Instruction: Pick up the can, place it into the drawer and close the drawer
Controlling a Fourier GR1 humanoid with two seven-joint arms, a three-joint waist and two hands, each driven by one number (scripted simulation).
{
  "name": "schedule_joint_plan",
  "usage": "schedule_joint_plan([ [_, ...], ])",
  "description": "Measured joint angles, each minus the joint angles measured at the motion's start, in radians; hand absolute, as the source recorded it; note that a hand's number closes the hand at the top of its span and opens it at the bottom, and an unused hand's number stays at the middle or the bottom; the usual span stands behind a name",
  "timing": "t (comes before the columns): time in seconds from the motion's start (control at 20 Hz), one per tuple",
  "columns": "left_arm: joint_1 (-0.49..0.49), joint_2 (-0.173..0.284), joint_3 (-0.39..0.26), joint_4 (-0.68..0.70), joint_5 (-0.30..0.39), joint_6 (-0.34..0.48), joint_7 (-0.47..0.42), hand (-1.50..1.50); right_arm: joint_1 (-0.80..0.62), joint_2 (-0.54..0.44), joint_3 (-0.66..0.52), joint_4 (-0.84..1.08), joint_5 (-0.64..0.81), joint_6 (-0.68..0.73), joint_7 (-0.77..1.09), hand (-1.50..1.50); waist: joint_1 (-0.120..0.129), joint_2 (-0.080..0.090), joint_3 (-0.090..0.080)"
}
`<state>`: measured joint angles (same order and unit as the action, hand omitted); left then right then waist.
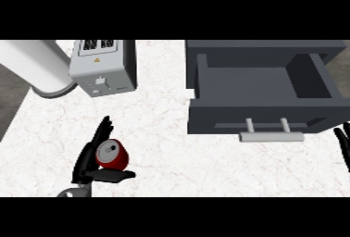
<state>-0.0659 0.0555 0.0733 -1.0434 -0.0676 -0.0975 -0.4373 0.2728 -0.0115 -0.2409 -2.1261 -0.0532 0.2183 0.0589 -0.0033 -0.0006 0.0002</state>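
A red can (113, 155) with a silver top stands on the white marble counter (171, 152) at the lower left. My left hand (90, 159) is right beside it: the straight fingers (99, 136) run along the can's left side and the thumb (109, 175) lies across its near side. The hand is open and does not curl round the can. A dark grey drawer (259, 85) stands pulled open at the upper right, nothing inside it, with a silver handle (271, 136) on its front. My right hand (342, 144) rests open at the right edge, below the drawer's front corner.
A silver toaster (103, 69) stands at the back, left of the drawer. A white cylinder (37, 65) stands at the back left corner. The counter's left edge runs close to the cylinder.
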Motion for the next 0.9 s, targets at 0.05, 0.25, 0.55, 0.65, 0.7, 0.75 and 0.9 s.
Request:
schedule_joint_plan([
  [0.05,-0.004,-0.004,-0.006,-0.014,0.001,0.0,0.02,-1.5,0.01,-0.005,-0.012,-0.003,-0.016,0.012,-0.004,-1.5,0.0,0.0,0.0],
  [0.25,-0.03,-0.004,-0.008,0.011,0.01,-0.013,0.005,1.5,0.006,-0.009,-0.028,-0.009,-0.033,0.027,0.01,-1.5,0.0,0.0,0.0],
  [0.55,-0.033,-0.032,-0.036,-0.009,0.033,-0.024,0.01,1.5,0.007,0.003,-0.022,-0.043,-0.036,0.013,0.039,-1.5,0.0,0.0,0.0],
  [0.65,-0.034,-0.04,-0.052,-0.034,0.047,-0.026,0.036,1.5,0.031,0.003,-0.022,-0.062,-0.051,0.019,0.038,-1.5,0.0,0.0,0.0],
  [0.7,-0.028,-0.043,-0.072,-0.052,0.054,-0.015,0.045,1.5,0.03,0.002,-0.028,-0.057,-0.052,0.021,0.035,-1.5,0.0,-0.001,0.0],
  [0.75,-0.028,-0.046,-0.081,-0.075,0.062,-0.019,0.058,1.5,0.027,0.001,-0.031,-0.047,-0.05,0.024,0.027,-1.5,0.0,-0.001,0.0],
  [0.9,-0.022,-0.04,-0.078,-0.104,0.082,-0.041,0.062,1.5,0.027,0.006,-0.034,-0.057,-0.056,0.022,0.035,-1.5,0.001,0.0,0.0],
])
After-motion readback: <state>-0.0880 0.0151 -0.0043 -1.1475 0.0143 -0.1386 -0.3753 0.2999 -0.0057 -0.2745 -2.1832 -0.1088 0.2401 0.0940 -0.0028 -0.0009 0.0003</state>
